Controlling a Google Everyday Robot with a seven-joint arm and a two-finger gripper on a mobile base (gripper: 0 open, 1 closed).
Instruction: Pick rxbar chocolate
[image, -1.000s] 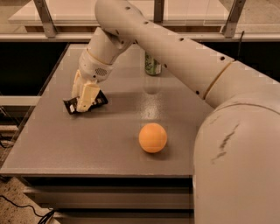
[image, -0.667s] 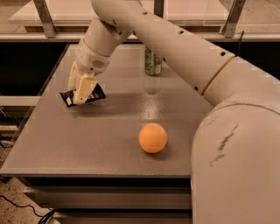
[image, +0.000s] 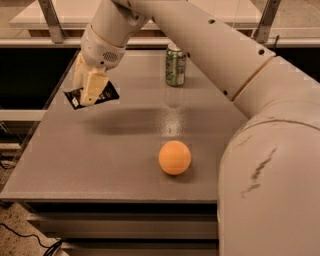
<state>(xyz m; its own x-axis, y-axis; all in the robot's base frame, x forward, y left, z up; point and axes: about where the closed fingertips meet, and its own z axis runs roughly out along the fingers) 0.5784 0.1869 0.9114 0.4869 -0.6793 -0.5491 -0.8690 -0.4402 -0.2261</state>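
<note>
Black and glossy, the rxbar chocolate sits clamped in the end effector, whose pale fingers are closed across the wrapper's middle so that both crimped ends stick out on either side. The bar hangs over the left rear part of the grey worktop, close to its left edge. A soft shadow lies on the surface to the right of and below it, which suggests the bar is off the surface rather than resting on it. Gripping across the narrow width looks sensible: a flat wrapped bar offers little else to hold, and the crosswise pinch keeps it from pivoting.

Room to move is good. The green drink can stands upright toward the rear, well apart on the right, and the orange ball rests near the front centre, also well apart. The drop beyond the left edge is the nearest hazard. By my reading the pick is essentially done, and a straight rise looks unobstructed.
</note>
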